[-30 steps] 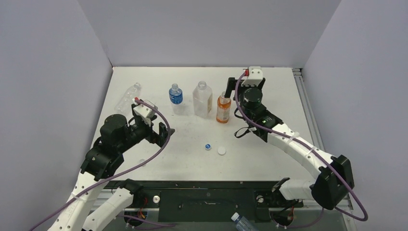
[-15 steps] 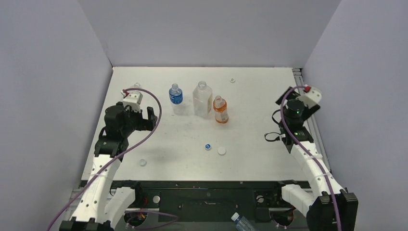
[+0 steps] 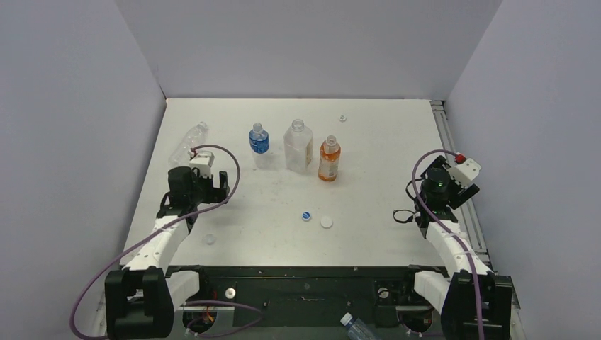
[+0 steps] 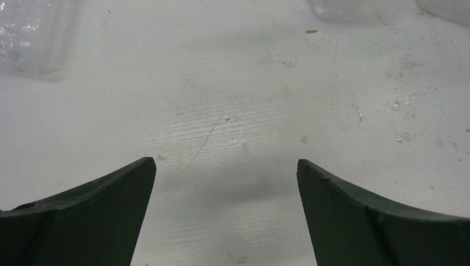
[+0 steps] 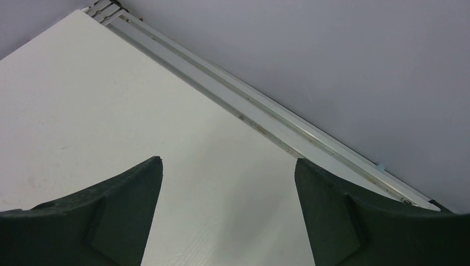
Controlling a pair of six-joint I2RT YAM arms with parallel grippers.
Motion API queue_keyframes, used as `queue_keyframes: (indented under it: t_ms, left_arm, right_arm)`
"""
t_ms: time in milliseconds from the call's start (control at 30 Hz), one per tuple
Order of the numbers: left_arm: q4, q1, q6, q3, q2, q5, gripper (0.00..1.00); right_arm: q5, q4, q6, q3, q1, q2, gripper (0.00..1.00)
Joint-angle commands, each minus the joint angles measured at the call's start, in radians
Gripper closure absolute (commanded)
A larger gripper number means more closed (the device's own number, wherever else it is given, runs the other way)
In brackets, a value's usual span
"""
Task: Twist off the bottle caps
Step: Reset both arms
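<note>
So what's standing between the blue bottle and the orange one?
One upright clear bottle stands between the blue bottle and the orange bottle; the top view shows it.

Three bottles stand upright in a row across the far middle of my white table (image 3: 397, 156), near one another: blue-labelled bottle (image 3: 259, 145), clear square bottle (image 3: 298, 147), orange bottle (image 3: 329, 161). A crumpled clear bottle (image 3: 188, 142) lies on its side far left, apart from the row. A metal rail (image 3: 453, 166) runs along the table's right edge below the grey wall (image 3: 524, 106); I note the tabletop is scuffed and flecked.
</note>
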Motion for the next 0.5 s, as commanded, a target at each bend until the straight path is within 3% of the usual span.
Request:
queue_keyframes:
  t_ms: [0, 200, 467]
  left_arm:
    - [0.393, 0.034, -0.036, -0.078, 0.019, 0.025, 0.03]
    - [0.797, 0.071, -0.113, -0.236, 0.097, 0.041, 0.03]
    - [1.097, 0.095, -0.182, -0.309, 0.236, 0.046, 0.03]
  right_arm:
    - [-0.083, 0.209, -0.063, -0.046, -0.004, 0.022, 0.16]
    - [-0.131, 0.3, -0.122, -0.088, -0.004, 0.026, 0.16]
    - [-0.212, 0.37, -0.122, -0.096, -0.004, 0.075, 0.15]
